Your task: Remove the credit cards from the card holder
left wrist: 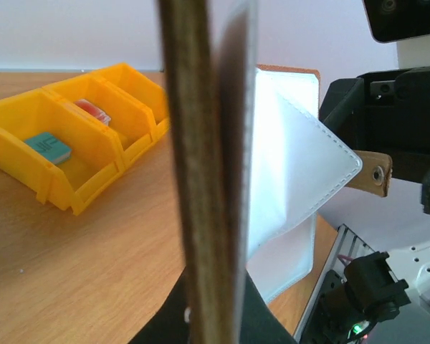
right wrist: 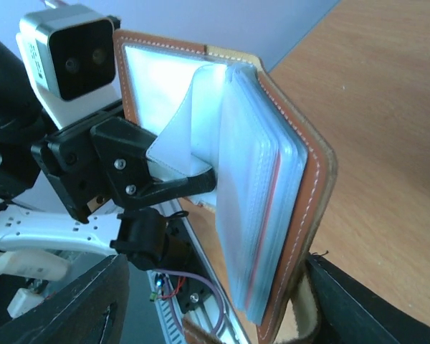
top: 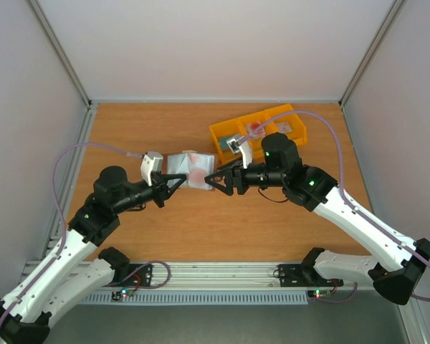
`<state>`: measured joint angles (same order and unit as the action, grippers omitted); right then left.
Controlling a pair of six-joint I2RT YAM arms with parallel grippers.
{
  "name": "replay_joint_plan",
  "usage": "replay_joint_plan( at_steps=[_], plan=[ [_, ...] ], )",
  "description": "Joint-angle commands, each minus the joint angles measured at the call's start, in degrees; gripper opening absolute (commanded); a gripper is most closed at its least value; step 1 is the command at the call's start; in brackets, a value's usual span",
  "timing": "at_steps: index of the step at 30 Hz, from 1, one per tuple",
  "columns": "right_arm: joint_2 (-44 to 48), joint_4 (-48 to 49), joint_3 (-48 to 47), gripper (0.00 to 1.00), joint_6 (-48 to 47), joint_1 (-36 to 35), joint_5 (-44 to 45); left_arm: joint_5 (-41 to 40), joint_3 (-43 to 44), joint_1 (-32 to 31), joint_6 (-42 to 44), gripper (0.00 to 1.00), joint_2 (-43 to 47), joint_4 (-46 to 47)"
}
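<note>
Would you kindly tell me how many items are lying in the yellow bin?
3, one per yellow bin compartment: teal item at the left end, red item in the middle, pale item at the right end. The right arm may hide more.

Your left arm and right arm angled inward, wrists roughly level, grippers facing tip to tip, left gripper pinched tight on the card holder, right gripper just beside it, fingers spread wide.

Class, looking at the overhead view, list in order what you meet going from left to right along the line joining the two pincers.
left pincer → card holder → right pincer
</note>
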<state>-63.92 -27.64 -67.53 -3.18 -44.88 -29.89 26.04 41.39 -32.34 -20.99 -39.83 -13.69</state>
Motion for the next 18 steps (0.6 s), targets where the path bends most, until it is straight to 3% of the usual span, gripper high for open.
replay_joint_plan(
  at_steps=[1,4,9,13,18],
  plan=[
    [-2.35,7.41,0.13,0.66,0.15,0.29,-0.82,-0.21,-3.12,1.18,-3.88,0.00,3.31,8.21],
    [-4.75,6.55,-1.63,0.59,-1.10,0.36,0.81,-0.44,-5.89,1.38,-3.88,0.00,5.41,11.71],
    [-6.93,5.96,-2.98,0.34,-2.70,0.73,-2.24,0.59,-10.13,1.57,-4.49,0.00,9.68,16.35],
    [-7.01,5.98,-4.11,0.35,-6.08,1.85,-11.34,-1.51,-12.25,1.96,-6.02,0.00,10.22,18.11],
    [-9.27,-1.06,-6.93,0.28,-7.63,2.01,-9.36,0.98,-14.49,2.10,-8.84,0.00,9.55,23.59]
  ],
)
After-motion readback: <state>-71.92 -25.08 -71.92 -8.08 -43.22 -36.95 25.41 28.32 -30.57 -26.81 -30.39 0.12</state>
